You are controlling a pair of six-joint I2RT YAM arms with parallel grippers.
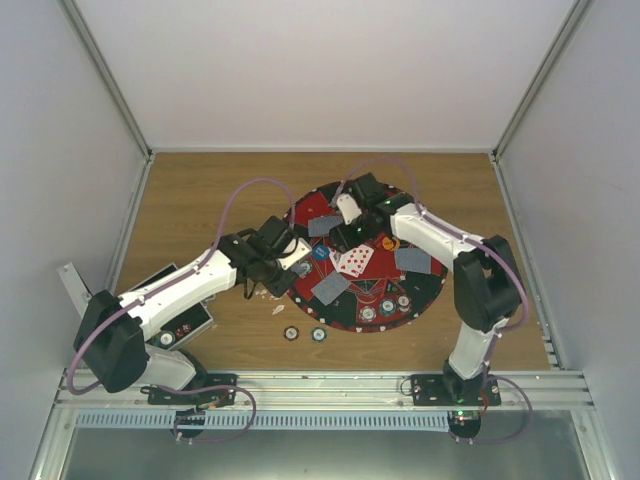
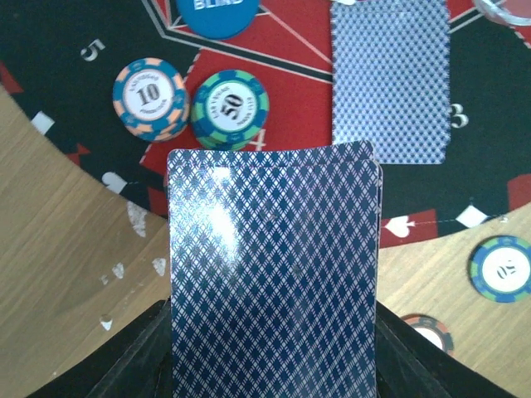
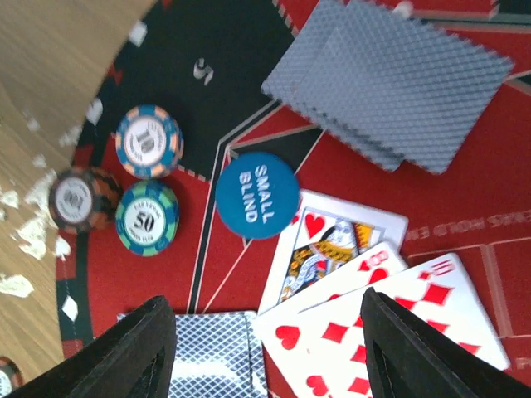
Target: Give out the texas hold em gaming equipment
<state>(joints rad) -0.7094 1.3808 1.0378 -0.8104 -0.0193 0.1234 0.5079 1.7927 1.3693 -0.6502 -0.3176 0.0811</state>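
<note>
On the left, the left gripper (image 2: 274,365) has its jaws clamped on a stack of blue-backed cards (image 2: 274,274) at the rim of the round mat (image 1: 425,285), just short of the 10 chip (image 2: 151,98) and the 50 chip (image 2: 230,109). Two loose chips (image 1: 291,333) sit on the counter (image 1: 200,200) beside the mat. Over mid-mat, the right gripper (image 3: 270,340) hangs with jaws wide and empty above three face-up cards (image 3: 348,323), next to the SMALL BLIND disc (image 3: 257,196).

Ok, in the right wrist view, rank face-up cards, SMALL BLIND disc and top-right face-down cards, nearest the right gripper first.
1. face-up cards, framed between the right gripper fingers.
2. SMALL BLIND disc, just beyond, slightly left.
3. top-right face-down cards, farthest, upper right.
</note>
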